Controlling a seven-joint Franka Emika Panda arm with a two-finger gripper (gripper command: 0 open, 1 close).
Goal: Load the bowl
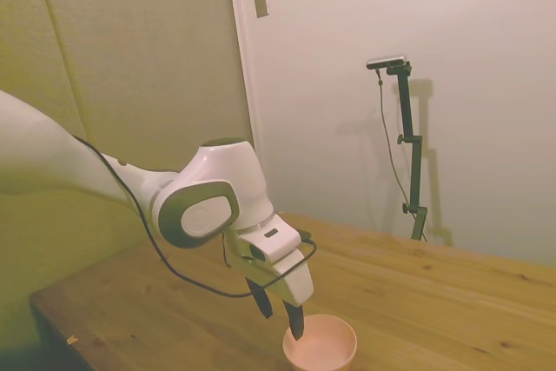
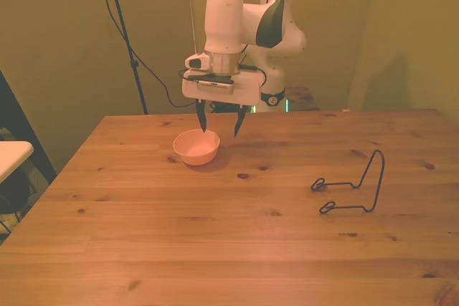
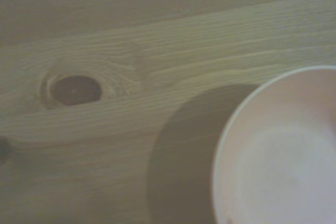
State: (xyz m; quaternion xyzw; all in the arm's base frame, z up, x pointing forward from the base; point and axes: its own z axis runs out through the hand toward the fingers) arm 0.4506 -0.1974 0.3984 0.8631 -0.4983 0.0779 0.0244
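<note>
Bowl: one small pale pink bowl (image 2: 196, 147) is seen upright on the surface (image 2: 215, 234), toward the far edge and on the front view's left of the middle; nothing can be made out inside it.
Bowl up close: in the wrist view part of the rim and pale inside (image 3: 283, 156) is shown, with a dark knot (image 3: 73, 89) in the wood near it.
Handling: the bowl is judged light, stiff and smooth, so it may slide or tip if pushed on one side; it does not look fragile.
Hold: the rim wall is judged the best place to be pinched, one finger inside and one outside.
End effector: one end effector (image 2: 220, 124) is held above the bowl's far rim with its fingers spread apart; nothing is gripped. In the side view one fingertip appears at or just inside the rim, but contact cannot be confirmed.
Wire rack: one bent dark wire stand (image 2: 351, 188) is seen on the front view's right, well apart from the bowl; it is judged the likely place for loading.
Count: one bowl, one rack, one arm.
</note>
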